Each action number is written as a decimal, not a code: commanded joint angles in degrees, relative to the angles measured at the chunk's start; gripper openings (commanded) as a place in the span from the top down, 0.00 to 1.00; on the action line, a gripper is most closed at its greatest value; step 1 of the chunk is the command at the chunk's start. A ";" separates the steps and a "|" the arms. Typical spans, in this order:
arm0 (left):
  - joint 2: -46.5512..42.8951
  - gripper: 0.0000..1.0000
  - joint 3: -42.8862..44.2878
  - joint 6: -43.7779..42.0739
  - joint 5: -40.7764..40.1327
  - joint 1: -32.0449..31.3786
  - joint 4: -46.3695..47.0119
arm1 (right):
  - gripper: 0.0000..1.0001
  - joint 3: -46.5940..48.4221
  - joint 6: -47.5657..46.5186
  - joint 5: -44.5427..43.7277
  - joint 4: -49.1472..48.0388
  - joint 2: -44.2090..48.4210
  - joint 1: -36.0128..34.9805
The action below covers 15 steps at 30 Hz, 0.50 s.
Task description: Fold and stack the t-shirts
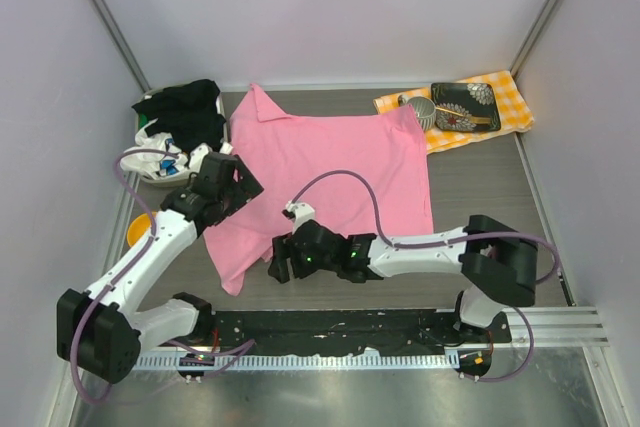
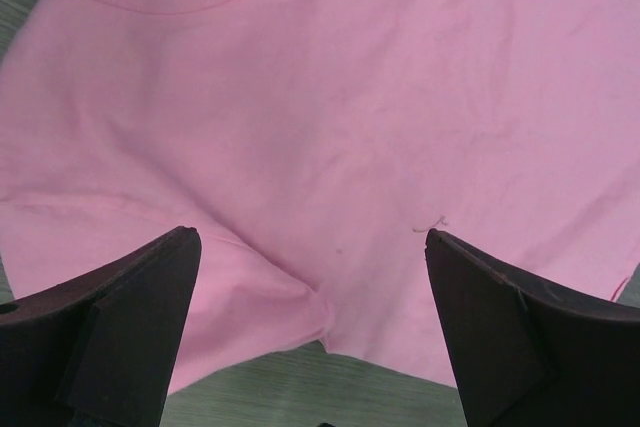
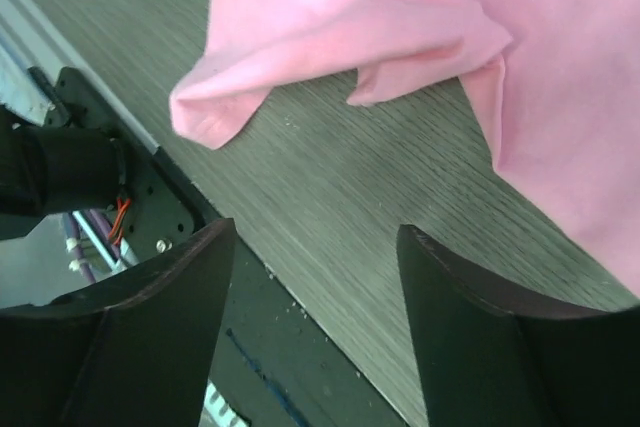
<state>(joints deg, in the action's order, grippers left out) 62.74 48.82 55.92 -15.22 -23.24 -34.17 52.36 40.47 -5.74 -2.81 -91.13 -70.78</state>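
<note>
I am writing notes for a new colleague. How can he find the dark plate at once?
At the table's far right corner lies a yellow checked cloth. The plate sits on it, right of a small cup. Only the plate is dark, rectangular and flower-patterned.

Left arm (image 1: 135, 267) and right arm (image 1: 425, 244): white links, black joints. Purple cable (image 1: 346, 174) looped along each. Fingers (image 2: 110, 327) matte black, wedge-shaped.

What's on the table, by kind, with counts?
Pink t-shirt: 1
Black clothes pile: 1
White basket: 1
Yellow checked cloth: 1
Black patterned tray: 1
Cup: 1
Yellow bowl: 1
Total: 7
</note>
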 commanded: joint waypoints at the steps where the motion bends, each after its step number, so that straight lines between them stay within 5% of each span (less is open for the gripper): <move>1: 0.89 0.00 0.32 -3.19 1.60 2.32 1.30 | 0.34 -0.51 4.18 -0.15 -10.28 -5.36 -0.85; 15: -2.09 0.00 -1.18 -5.12 2.30 5.58 1.30 | 0.40 3.18 3.39 -4.54 -15.73 -14.69 -0.85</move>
<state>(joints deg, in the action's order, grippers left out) 62.02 47.83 52.47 -13.41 -18.57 -34.09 52.66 43.51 -7.64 -13.93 -104.49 -71.26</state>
